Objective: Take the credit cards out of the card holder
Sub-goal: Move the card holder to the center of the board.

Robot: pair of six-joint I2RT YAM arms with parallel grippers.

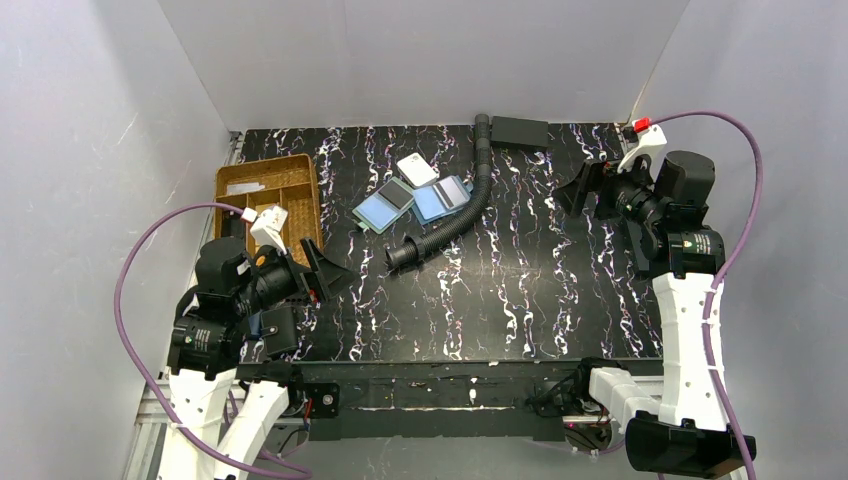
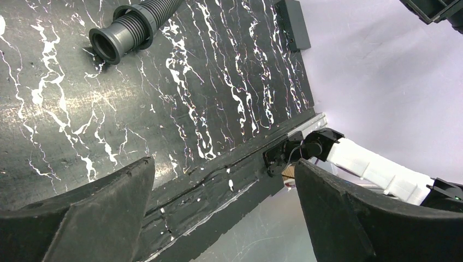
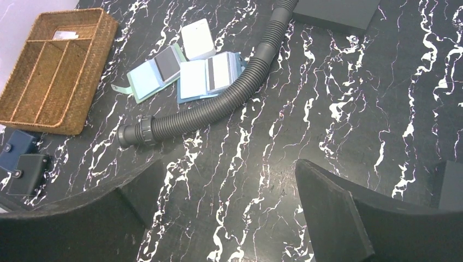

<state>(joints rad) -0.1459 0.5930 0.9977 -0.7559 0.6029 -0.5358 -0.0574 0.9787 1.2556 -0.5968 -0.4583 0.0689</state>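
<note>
Left fingers are spread wide with nothing between them, hanging over the near edge of the table at the bottom of the left wrist view. Past them in that view there's the open mouth of a ribbed grey hose at upper left and a flat black box at the top. The white lower part of the right arm is off to the right.

Right fingers are the same deal: wide apart, holding nothing, above bare marbled table. In the overhead shot they sit at the upper right, well apart from all the stuff.

The card holder looks to be the small flat black thing in the lower left corner of the right wrist view. It's lying on the table just beside a navy pouch, and both are near the bottom corner of a wicker tray. In the overhead view that spot is lower left, right next to the left arm. Neither set of fingers touches it. I can't make out the credit cards themselves, it's too small and dark down there.

Upper middle of the table has two blue-and-dark flat rectangles side by side. A white tag sits just above them. The hose curves along their right side, right up against the right-hand one.
</note>
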